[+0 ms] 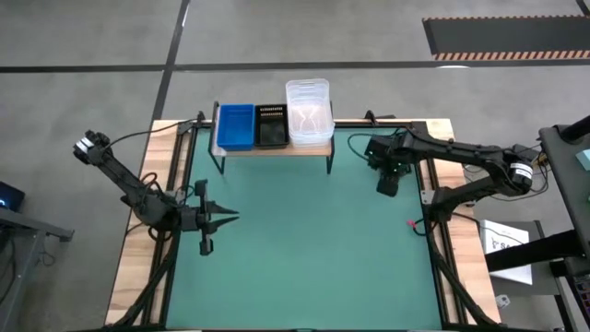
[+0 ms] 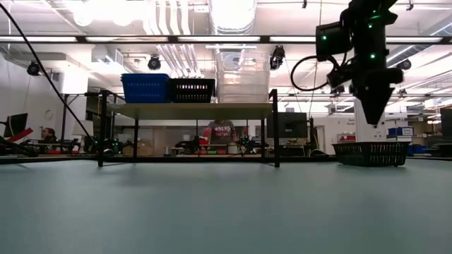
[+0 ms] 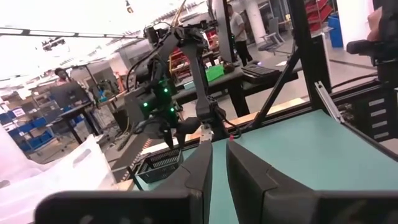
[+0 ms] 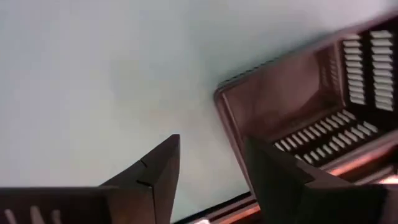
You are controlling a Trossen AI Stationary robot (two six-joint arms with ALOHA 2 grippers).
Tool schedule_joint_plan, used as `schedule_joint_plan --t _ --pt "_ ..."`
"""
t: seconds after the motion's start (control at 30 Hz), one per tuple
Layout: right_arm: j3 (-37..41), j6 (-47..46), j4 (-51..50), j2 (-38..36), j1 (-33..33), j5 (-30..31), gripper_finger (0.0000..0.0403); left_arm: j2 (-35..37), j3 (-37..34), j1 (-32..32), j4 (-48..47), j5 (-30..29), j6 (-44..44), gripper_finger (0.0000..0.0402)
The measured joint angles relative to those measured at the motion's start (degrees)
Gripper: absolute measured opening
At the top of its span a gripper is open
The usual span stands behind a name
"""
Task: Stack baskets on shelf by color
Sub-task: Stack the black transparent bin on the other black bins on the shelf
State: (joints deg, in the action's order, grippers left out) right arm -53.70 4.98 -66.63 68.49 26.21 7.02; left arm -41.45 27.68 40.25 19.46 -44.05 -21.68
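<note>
The shelf (image 1: 273, 148) stands at the far edge of the table (image 1: 304, 249), and three stacks are seen on its wooden top: the blue baskets (image 1: 235, 125) at one end, the black mesh baskets (image 1: 271, 124) in the middle, touching the blue ones, and the clear baskets (image 1: 308, 111) at the other end. In the low view the clear stack (image 2: 243, 76) is clearly the tallest, while the blue stack (image 2: 145, 87) and the black stack (image 2: 192, 89) are lower. How many baskets are in each stack cannot be counted from these pictures.

One black basket (image 2: 371, 152) is not yet on the shelf. It is seen on the table near the far right corner, and the right gripper (image 2: 372, 113) hangs directly above it, pointed down. In the right wrist view the fingers are held apart with nothing between them, and one finger (image 4: 283, 180) is placed over the near wall of the basket (image 4: 311, 112), so a grasp of the rim is judged to be in preparation.

The left gripper (image 1: 224, 218) is kept high at the left side of the table, well apart from the shelf. Its fingers (image 3: 252, 183) are almost together, with only a narrow gap, and nothing is held.

The task is judged to be nearly finished: the last black basket must be picked up and put on the black stack. No other loose basket is seen on the table.
</note>
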Motion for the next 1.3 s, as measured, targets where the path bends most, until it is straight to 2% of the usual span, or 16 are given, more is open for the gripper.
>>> schedule_joint_plan --t 0.13,0.3,0.43,0.57,0.73,0.97,1.13,1.3 --pt "1.67 5.05 0.23 0.00 -0.04 0.61 0.0173 -0.52 0.00 -0.01 -0.04 0.04 0.10 0.0031" --pt "5.38 4.96 4.02 0.00 -0.02 5.00 0.0171 -1.15 0.00 -0.02 -0.01 0.04 -0.10 0.0031" --pt "8.57 4.87 10.04 0.00 0.09 5.14 0.0171 -1.27 0.00 -0.02 0.00 0.07 -0.10 0.0031" --pt "9.04 5.18 10.31 0.42 0.10 6.30 0.0171 -1.18 0.00 -0.02 -0.02 0.09 -0.12 0.0031" --pt "9.35 9.96 12.00 0.99 0.20 4.83 0.0165 -1.09 0.00 -0.02 0.04 0.11 -0.10 0.0031" --pt "11.51 12.57 15.59 2.43 0.19 1.58 0.0117 -1.27 0.00 -0.02 0.77 0.22 0.07 0.0031" --pt "11.39 12.56 15.28 2.12 -0.06 -1.89 0.0025 -1.23 0.00 -0.02 1.05 0.39 0.25 0.0031" --pt "9.34 11.33 12.75 2.03 -1.22 -3.71 0.0012 -1.18 0.00 -0.02 1.07 0.42 0.30 0.0031"
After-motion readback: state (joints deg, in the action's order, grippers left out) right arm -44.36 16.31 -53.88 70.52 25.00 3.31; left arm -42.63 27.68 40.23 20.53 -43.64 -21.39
